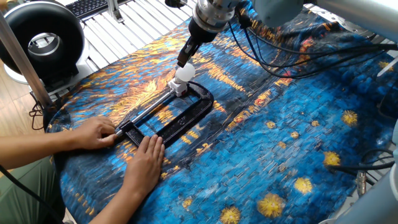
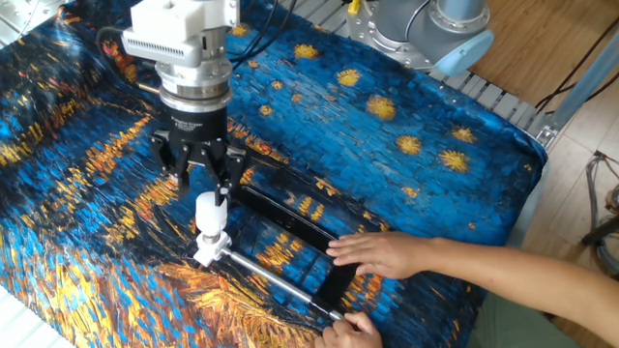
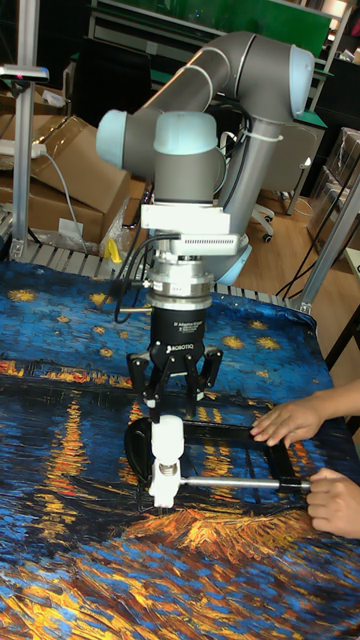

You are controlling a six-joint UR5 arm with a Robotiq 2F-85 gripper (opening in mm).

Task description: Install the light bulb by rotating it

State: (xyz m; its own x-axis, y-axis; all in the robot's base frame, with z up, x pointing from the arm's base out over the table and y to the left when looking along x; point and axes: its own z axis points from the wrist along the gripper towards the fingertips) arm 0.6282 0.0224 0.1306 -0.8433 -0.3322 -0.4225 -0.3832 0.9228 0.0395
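The light bulb (image 1: pixel 185 73) (image 2: pixel 209 209) (image 3: pixel 167 436) is small, round and frosted white. It stands upright in a white square socket block (image 1: pixel 179 88) (image 2: pixel 210 244) (image 3: pixel 163 482) at the end of a black C-clamp (image 1: pixel 176 119) (image 2: pixel 290 215) (image 3: pixel 240 440). My gripper (image 1: pixel 184 61) (image 2: pixel 205 186) (image 3: pixel 170 402) hangs tilted over the bulb, open, its fingertips (image 3: pixel 141 396) spread to either side of the bulb's top and apart from it. Nothing is held.
A person's two hands (image 1: pixel 93 133) (image 1: pixel 146 163) (image 2: pixel 387 253) (image 3: pixel 292 420) press on the clamp and its metal screw rod (image 2: pixel 276 276). A black round fan (image 1: pixel 41 41) stands at the far left. Cables (image 1: pixel 298 43) trail over the painted blue cloth.
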